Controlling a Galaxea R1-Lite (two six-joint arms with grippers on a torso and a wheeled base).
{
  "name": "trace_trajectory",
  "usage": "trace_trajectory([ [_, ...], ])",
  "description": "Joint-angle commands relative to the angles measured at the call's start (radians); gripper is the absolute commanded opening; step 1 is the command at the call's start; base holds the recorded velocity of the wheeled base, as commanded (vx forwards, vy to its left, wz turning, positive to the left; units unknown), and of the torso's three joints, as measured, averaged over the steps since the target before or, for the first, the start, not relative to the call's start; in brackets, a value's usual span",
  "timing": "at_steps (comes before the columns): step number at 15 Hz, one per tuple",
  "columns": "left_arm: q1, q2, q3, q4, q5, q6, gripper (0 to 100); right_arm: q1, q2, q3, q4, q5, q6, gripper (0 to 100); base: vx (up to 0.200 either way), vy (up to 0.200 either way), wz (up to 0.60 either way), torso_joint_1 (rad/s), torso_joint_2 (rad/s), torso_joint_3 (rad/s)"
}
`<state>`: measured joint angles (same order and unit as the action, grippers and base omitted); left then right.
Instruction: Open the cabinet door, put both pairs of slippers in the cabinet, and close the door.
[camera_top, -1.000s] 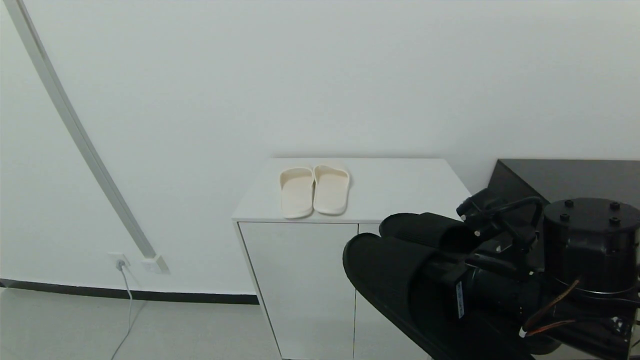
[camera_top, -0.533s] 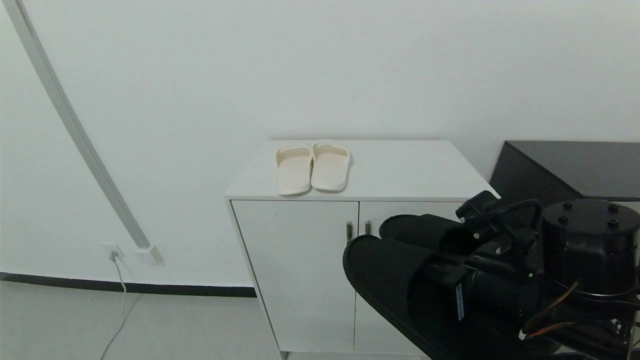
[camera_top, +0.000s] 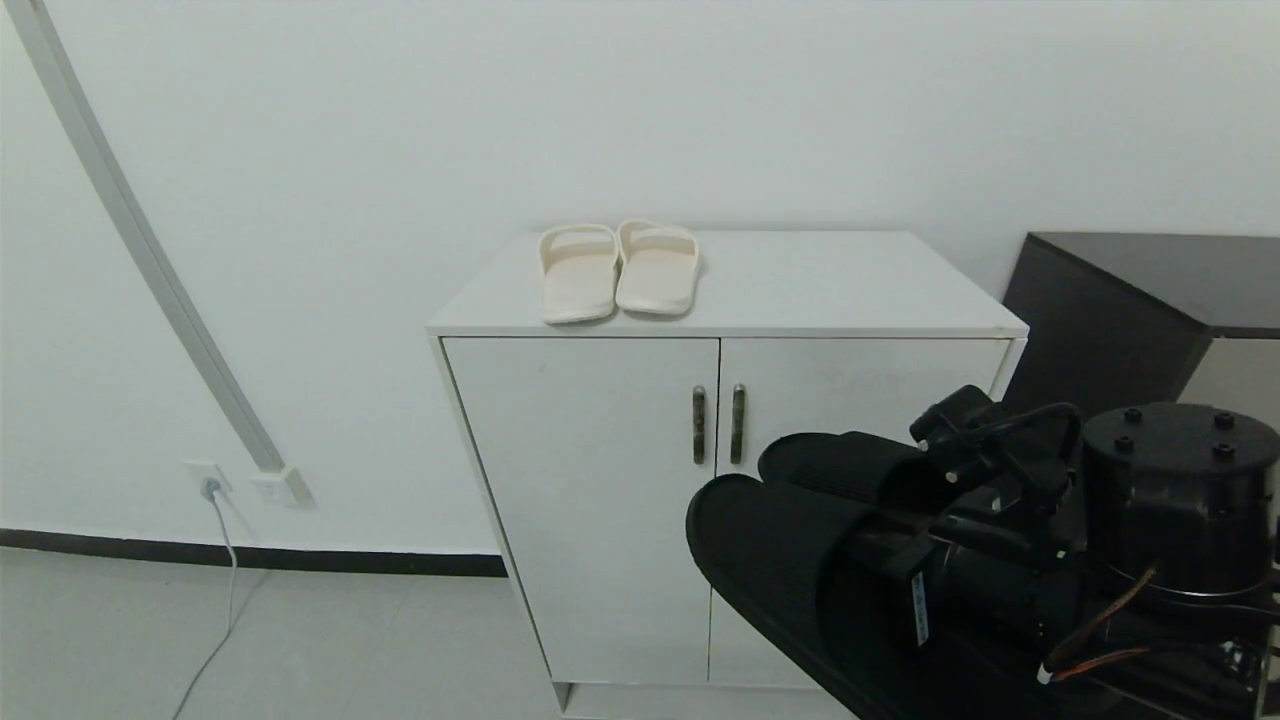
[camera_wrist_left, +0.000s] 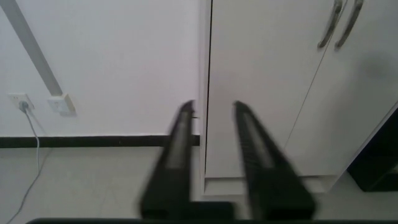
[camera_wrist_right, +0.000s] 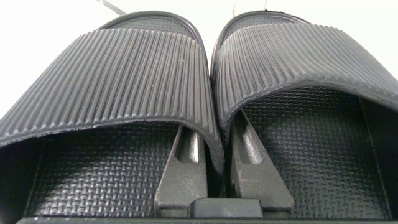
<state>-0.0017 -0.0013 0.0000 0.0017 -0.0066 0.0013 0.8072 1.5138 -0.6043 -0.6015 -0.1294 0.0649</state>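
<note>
Centrally, pair of black ribbed rubber slippers (camera_wrist_right: 143, 81), toes pointing away from the wrist, clamped side by side by the right gripper (camera_wrist_right: 214, 146): one finger sits inside each slipper, and together they pinch the two adjoining inner walls. From the head camera the pair hangs in front of the right-hand door of the white two-door cabinet (camera_top: 590, 500). Both doors are shut, with dark bar handles (camera_top: 699, 425) at the centre seam. Pair of cream slide slippers (camera_top: 617, 270) rests on the cabinet top, toward its left front. Left gripper (camera_wrist_left: 212, 107), fingers parted and empty, faces the cabinet's lower left corner. Black furniture unit (camera_top: 1110, 330) stands to the right of the cabinet.
</note>
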Motion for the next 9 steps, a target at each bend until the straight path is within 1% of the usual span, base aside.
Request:
trace_trajectory([
  [1, 0.0, 0.001, 0.0, 0.0, 0.0, 0.0, 100, 0.001, -0.001, 0.001, -0.001, 0.001, -0.005, 0, 0.0, 0.0, 0.0, -0.163, 0.5, 0.32],
  [6, 0.0, 0.001, 0.0, 0.0, 0.0, 0.0, 100, 0.0, -0.017, 0.026, -0.057, 0.001, -0.005, 0, 0.0, 0.0, 0.0, -0.152, 0.47, 0.327],
  [9, 0.0, 0.001, 0.0, 0.0, -0.001, 0.003, 100, -0.002, -0.041, 0.05, -0.055, 0.004, -0.007, 0, 0.0, 0.0, 0.0, -0.115, 0.45, 0.344],
])
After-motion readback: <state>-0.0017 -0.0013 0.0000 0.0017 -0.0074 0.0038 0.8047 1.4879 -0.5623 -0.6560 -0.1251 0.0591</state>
